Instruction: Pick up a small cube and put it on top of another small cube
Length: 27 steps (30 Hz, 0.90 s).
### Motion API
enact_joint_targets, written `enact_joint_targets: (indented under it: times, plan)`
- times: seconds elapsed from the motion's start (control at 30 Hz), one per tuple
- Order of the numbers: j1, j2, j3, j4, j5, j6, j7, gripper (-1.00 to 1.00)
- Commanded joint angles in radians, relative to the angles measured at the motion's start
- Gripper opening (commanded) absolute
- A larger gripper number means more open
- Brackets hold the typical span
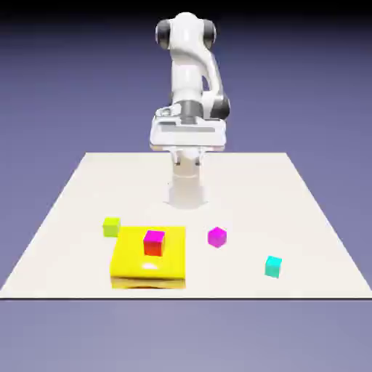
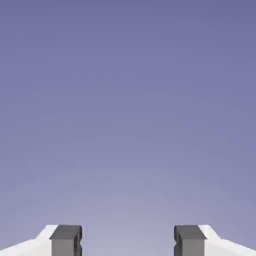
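The tiny cyan cube (image 1: pixel 273 267) sits on the table toward the exterior view's right, near the front edge. The red-sided cube with a magenta top (image 1: pixel 154 243) stands on the big flat yellow block (image 1: pixel 138 267). My gripper (image 1: pixel 187 145) hangs high over the far part of the table, well away from both cubes. In the hand view the gripper (image 2: pixel 128 241) is open, its two grey fingertips (image 2: pixel 65 240) wide apart with nothing between them. Only the plain backdrop shows there, and no cube is visible.
An all-magenta cube (image 1: pixel 216 237) lies between the yellow block and the cyan cube. A yellow-green cube (image 1: pixel 111 226) sits just off the block's far left corner. The white table (image 1: pixel 240 182) ends close in front of the yellow block's front side.
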Motion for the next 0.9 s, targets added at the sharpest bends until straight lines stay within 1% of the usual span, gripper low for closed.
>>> enact_joint_targets:
  times: [0.0,0.87]
  plan:
    - [0.008,0.036,0.012,0.029,-0.015,-0.034,-0.004,0.0]
    - [0.228,0.979,0.328,0.784,-0.409,-0.93,-0.112,0.0]
